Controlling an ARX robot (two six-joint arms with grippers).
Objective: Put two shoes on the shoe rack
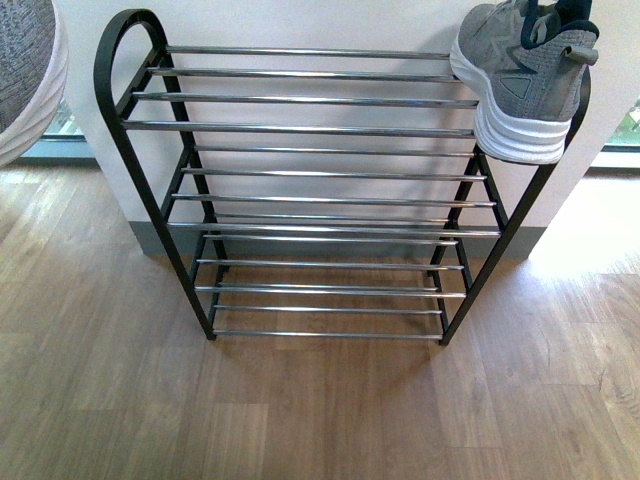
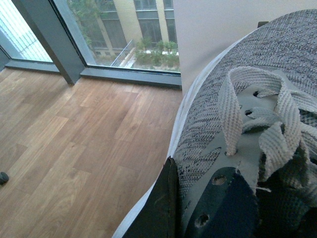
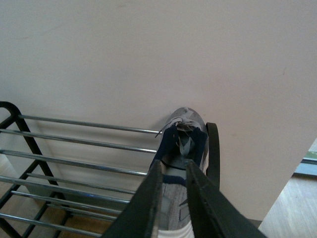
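Nearest me, the left shoe (image 2: pixel 277 59) hangs in the air to the left of the rack, well apart from it. The left fingers (image 2: pixel 167 210) look clamped on its side by the lacing. I see only one dark finger pressed against the knit and the other is hidden, so that is my reading, not a certainty. The upper looks soft and giving, the white sole thick and springy, and the whole thing light, I'd guess. A hold on the firmer collar or eyelet panel should serve better than the loose laces (image 2: pixel 233 114), which would likely slip.

Further off, the right fingers (image 3: pixel 151 198) are nearly together but empty, back from the right shoe (image 1: pixel 525 75). That shoe is at the right end of the top tier of the shoe rack (image 1: pixel 300 127), toe towards the wall (image 3: pixel 148 49). Its sole rests on the chrome bars. Its top is cut off in the front view.
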